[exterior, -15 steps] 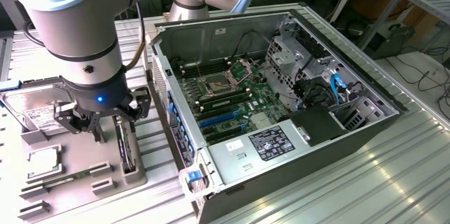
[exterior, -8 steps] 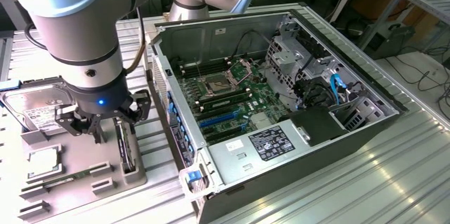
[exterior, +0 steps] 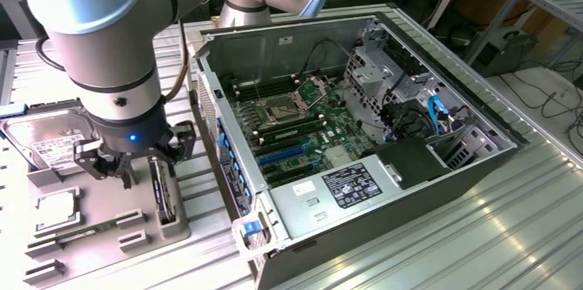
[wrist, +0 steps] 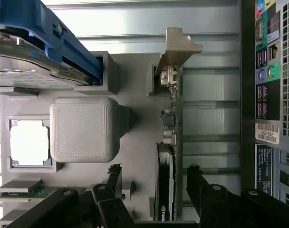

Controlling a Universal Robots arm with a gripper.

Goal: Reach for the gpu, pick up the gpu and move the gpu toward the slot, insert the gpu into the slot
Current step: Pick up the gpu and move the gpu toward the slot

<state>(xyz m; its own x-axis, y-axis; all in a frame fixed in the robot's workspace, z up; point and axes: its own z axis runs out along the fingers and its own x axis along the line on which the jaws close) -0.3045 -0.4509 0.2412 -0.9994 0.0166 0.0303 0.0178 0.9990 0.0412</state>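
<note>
Well, you have a ribbed metal table point(exterior: 510, 235), cables point(exterior: 549, 99) trailing beyond it; on it the open computer case point(exterior: 273, 48), then a grey tray point(exterior: 100, 203) where the gpu point(exterior: 165, 194) stands edge-on between the spread fingers point(wrist: 197, 183) of the gripper point(wrist: 154, 170).

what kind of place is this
Likely a robotics lab bench for PC assembly: a robot arm hangs over a tray of parts, including the gpu, beside an open PC case on a ribbed metal table.
</note>
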